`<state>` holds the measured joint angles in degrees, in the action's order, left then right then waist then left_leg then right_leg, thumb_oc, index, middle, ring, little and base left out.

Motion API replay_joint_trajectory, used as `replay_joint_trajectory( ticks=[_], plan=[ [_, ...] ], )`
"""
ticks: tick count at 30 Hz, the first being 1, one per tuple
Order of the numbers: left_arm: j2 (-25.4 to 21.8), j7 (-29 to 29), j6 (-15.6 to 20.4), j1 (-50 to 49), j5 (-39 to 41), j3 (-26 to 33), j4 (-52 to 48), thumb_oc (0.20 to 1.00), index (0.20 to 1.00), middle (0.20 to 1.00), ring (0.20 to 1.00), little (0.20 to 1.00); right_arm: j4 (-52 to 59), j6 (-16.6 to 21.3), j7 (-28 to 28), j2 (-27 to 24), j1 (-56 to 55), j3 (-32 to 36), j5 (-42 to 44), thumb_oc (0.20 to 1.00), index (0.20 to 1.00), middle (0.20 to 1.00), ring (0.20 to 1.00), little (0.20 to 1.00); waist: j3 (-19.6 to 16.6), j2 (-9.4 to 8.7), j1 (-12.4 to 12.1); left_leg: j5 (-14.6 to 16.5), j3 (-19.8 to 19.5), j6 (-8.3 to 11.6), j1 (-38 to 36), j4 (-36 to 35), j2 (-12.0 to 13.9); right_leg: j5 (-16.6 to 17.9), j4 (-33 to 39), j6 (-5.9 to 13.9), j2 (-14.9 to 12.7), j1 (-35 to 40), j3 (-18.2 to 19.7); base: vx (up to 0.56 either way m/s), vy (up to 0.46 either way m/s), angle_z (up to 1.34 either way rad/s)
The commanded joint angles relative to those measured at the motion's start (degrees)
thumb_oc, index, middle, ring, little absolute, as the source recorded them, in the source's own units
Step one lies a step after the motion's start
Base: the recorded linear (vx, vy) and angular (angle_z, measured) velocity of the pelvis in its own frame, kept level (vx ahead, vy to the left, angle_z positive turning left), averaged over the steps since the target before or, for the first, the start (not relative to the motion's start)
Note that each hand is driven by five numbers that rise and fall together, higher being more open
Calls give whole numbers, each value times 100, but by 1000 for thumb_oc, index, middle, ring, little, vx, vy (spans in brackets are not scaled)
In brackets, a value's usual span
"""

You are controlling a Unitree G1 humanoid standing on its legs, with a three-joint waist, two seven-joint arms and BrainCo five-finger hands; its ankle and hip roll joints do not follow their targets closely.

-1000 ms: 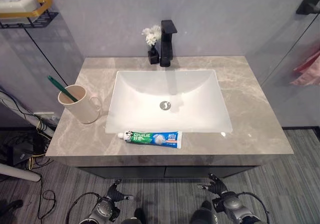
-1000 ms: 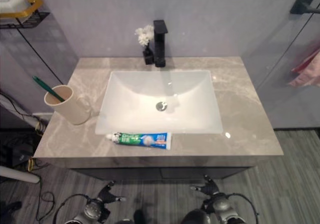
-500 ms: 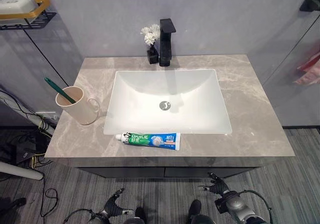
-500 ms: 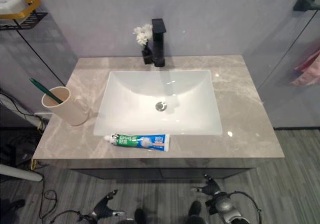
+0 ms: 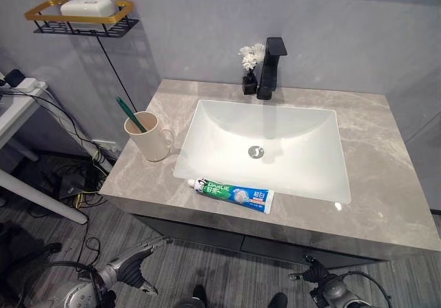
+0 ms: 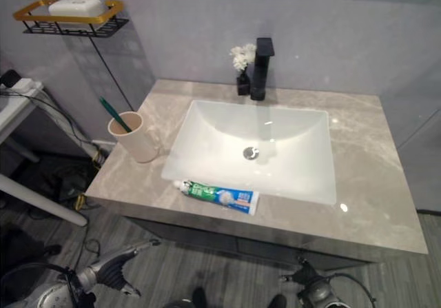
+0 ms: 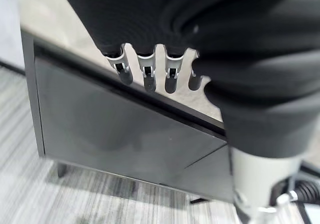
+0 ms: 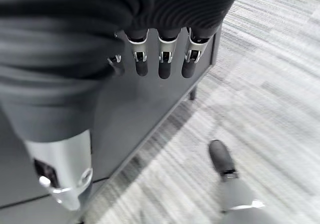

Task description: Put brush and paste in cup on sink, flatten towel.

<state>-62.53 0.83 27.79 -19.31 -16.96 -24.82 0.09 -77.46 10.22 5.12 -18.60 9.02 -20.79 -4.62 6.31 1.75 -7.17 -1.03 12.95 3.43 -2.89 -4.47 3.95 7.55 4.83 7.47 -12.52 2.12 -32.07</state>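
A beige cup (image 5: 148, 136) stands on the left of the grey marble counter (image 5: 386, 184), with a green toothbrush (image 5: 128, 112) leaning in it. A white and green toothpaste tube (image 5: 231, 194) lies flat on the counter's front strip, just before the white sink basin (image 5: 207, 142). Both hands hang below the counter in front of the dark cabinet (image 7: 115, 129). My left hand (image 5: 134, 261) is at the lower left with straight fingers (image 7: 145, 76), holding nothing. Low on the right, my right hand (image 5: 318, 275) has relaxed, empty fingers (image 8: 162, 63).
A black faucet (image 5: 270, 67) and a small vase of white flowers (image 5: 249, 63) stand behind the basin. A wall shelf (image 5: 83, 18) with a soap dish hangs at the upper left. A white table (image 5: 17, 105) and loose cables (image 5: 76, 184) lie to the left.
The camera has turned left, so the sink now sits further right and the pink towel has left the picture. My left hand has stretched forward and up towards the cabinet.
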Motion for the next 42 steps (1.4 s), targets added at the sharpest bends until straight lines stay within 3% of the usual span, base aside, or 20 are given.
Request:
replay_joint_trajectory(
  ticks=[1, 6, 10, 13, 17, 23, 30, 42],
  plan=[
    [-974, 144, 486, -503, -99, 834, -990, 1000, 1000, 1000, 1000, 1000, -359, -26, 71, -99, 124, 78, -270, 1000, 1000, 1000, 1000, 1000, 44, -169, -107, -16, -262, -78, 255, -38, -193, 225, -325, 631, -341, 27, 517, 9, 10, 11],
    [-1200, 335, 500, -1080, 136, 1719, -1602, 1000, 1000, 1000, 1000, 1000, -225, -21, 8, -124, -137, 191, -179, 1000, 1000, 1000, 1000, 1000, 16, -143, -42, -6, -252, -85, 196, -46, -207, 233, -337, 649, -377, 55, 530, 0, 0, 0],
    [-1011, 961, 526, -1208, -56, 2339, -1903, 1000, 1000, 1000, 1000, 1000, -169, -62, -44, -14, -324, 198, -113, 1000, 1000, 1000, 1000, 1000, -27, -128, 22, 32, -208, -112, 125, -45, -249, 243, -354, 659, -428, 54, 611, 0, 0, 0],
    [-596, 1430, 424, -843, -112, 2667, -1865, 1000, 1000, 1000, 1000, 1000, -135, -116, -77, 85, -412, 205, -2, 1000, 1000, 1000, 1000, 1000, -74, -127, 96, 56, -158, -130, 57, -48, -281, 261, -372, 661, -465, 34, 699, 12, 33, -3],
    [-111, 1686, 321, -286, -74, 2712, -1525, 1000, 1000, 1000, 1000, 1000, -31, -145, -161, 128, -540, 234, 121, 1000, 1000, 1000, 1000, 1000, -113, -162, 232, 95, -83, -145, -5, -53, -295, 304, -391, 665, -491, -5, 824, 6, 19, -3],
    [136, 1734, 176, 25, -272, 2752, -1123, 1000, 1000, 1000, 1000, 1000, 52, -135, -217, 132, -657, 307, 226, 1000, 1000, 1000, 1000, 1000, -113, -194, 414, 171, 101, -177, -59, -53, -312, 398, -358, 666, -484, -137, 1092, 1, 25, -21],
    [1098, 1612, -9, 602, 13, 2083, -473, 1000, 1000, 1000, 1000, 1000, -92, -186, -205, 157, -833, 484, 283, 1000, 1000, 1000, 1000, 1000, -78, -185, 604, 219, 216, -201, -70, -53, -314, 459, -312, 672, -477, -201, 1210, 10, 9, -22],
    [1679, 1165, -192, 882, 405, 1495, -141, 1000, 1000, 1000, 1000, 1000, -223, -252, -126, 118, -877, 667, 381, 1000, 1000, 1000, 1000, 1000, -112, -113, 847, 329, 450, -252, -171, -49, -305, 466, -232, 659, -393, -289, 1508, 34, 7, -13]
  ],
)
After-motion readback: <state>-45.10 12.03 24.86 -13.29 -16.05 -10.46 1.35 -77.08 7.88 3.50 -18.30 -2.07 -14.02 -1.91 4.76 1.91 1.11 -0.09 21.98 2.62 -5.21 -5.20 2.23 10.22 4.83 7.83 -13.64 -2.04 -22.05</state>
